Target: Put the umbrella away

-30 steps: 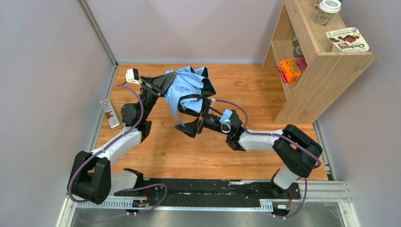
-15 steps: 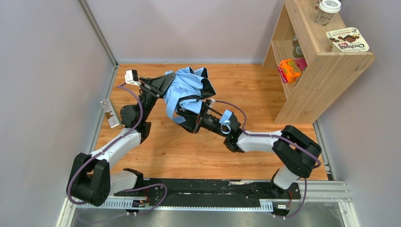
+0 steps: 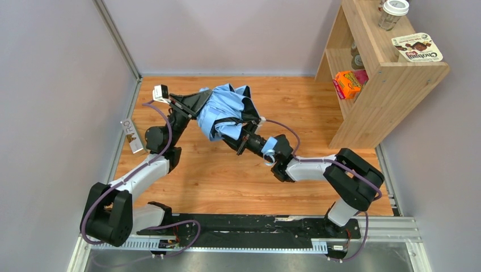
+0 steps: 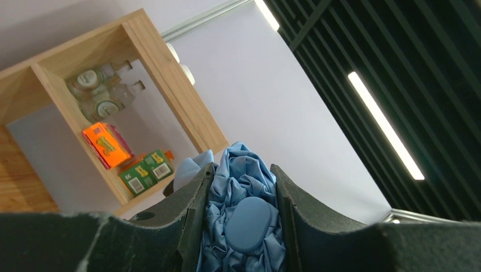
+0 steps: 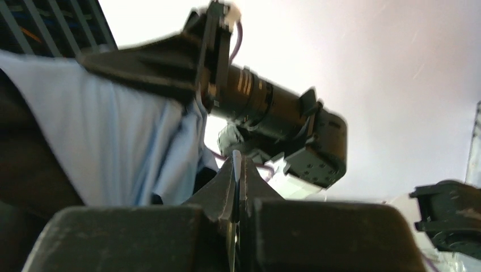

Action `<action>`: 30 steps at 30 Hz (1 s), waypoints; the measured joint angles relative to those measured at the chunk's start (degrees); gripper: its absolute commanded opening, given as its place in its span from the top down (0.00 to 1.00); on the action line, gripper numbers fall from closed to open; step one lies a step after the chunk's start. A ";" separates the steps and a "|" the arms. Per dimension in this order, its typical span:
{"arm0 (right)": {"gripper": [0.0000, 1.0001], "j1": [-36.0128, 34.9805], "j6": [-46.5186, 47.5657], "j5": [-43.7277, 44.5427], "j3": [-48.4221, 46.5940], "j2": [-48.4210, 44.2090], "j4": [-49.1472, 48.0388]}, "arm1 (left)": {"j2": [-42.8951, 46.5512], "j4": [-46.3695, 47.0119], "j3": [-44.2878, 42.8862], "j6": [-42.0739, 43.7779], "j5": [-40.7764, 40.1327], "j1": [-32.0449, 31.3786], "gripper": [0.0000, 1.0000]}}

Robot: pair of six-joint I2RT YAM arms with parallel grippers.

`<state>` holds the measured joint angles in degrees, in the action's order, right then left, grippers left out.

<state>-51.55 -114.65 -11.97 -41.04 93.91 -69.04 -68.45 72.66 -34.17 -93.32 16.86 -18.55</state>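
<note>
The umbrella (image 3: 222,110) is a crumpled sky-blue bundle held above the wooden floor between the two arms. My left gripper (image 3: 195,105) grips it from the left. In the left wrist view that gripper (image 4: 241,170) is shut on bunched blue fabric (image 4: 244,181) and the smooth blue cap (image 4: 248,224). My right gripper (image 3: 243,137) sits at the bundle's lower right edge. In the right wrist view this gripper (image 5: 237,164) has its jaws pressed together on a thin pale sliver of the umbrella, with blue fabric (image 5: 113,147) hanging at the left.
A wooden shelf unit (image 3: 385,85) stands at the right, holding an orange box (image 3: 347,84), with a lidded cup (image 3: 393,14) and a snack box (image 3: 417,48) on top. Grey walls close in the floor (image 3: 227,175). A tag (image 3: 131,136) leans at the left wall.
My right gripper has gone from wide open to shut and moved up and slightly right. The hanging fabric is now gathered tighter. The left gripper has stayed put.
</note>
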 measured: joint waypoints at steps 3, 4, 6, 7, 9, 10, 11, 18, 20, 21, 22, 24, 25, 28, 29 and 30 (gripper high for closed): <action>1.00 4.07 -0.02 0.11 2.75 0.02 -0.87 | -0.44 -0.02 0.20 -2.12 2.03 -0.07 1.00; 1.00 5.90 0.00 0.04 3.48 0.46 -1.79 | -0.46 -0.04 0.48 -2.95 3.08 -0.07 1.00; 1.00 9.20 0.00 -0.24 3.96 1.51 -3.04 | -0.46 -0.02 1.25 -4.48 5.66 -0.07 1.00; 1.00 10.84 -0.02 -0.90 4.09 1.73 -3.37 | -0.46 -0.15 1.92 -5.05 7.02 -0.07 1.00; 1.00 12.90 0.00 -2.54 4.37 1.62 -4.76 | -0.52 -0.46 3.67 -5.99 9.55 -0.13 1.00; 1.00 13.64 0.00 -3.52 4.37 1.55 -5.53 | -0.59 -0.57 4.87 -6.54 10.88 -0.20 1.00; 1.00 14.16 0.07 -4.50 4.37 1.51 -6.03 | -0.66 -0.74 6.16 -6.99 11.98 -0.24 1.00; 1.00 14.99 5.20 -10.86 4.72 -1.11 -5.38 | 3.98 -8.39 11.10 -5.60 16.65 -0.35 1.00; 1.00 15.43 7.23 -12.35 5.01 -2.36 -5.38 | 7.65 -12.50 11.08 -3.21 17.46 -0.42 1.00; 1.00 15.52 8.04 -12.98 5.03 -2.64 -5.38 | 9.29 -14.27 11.08 -1.95 17.86 -0.48 1.00; 1.00 15.52 9.03 -13.88 5.03 -2.84 -5.38 | 10.51 -15.65 11.08 -0.72 18.36 -0.50 1.00; 1.00 15.45 10.86 -14.91 5.03 -3.02 -5.31 | 11.96 -18.60 11.10 1.88 19.23 -0.52 1.00; 1.00 15.41 12.07 -15.41 5.03 -3.30 -4.87 | 12.59 -20.90 11.13 3.54 19.37 -0.55 1.00; 1.00 15.34 17.09 -17.20 5.03 -6.29 -1.79 | 15.98 -29.29 11.23 9.11 19.15 -0.55 1.00; 1.00 15.28 18.47 -17.59 5.03 -7.56 -0.61 | 17.46 -31.34 11.23 10.95 19.08 -0.61 1.00; 1.00 15.19 20.35 -18.14 5.03 -9.25 1.27 | 18.67 -32.48 11.23 12.35 19.10 -0.68 1.00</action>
<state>-36.36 -94.30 -30.11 -36.01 84.66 -67.77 -49.78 40.18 -22.94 -80.97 35.97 -19.22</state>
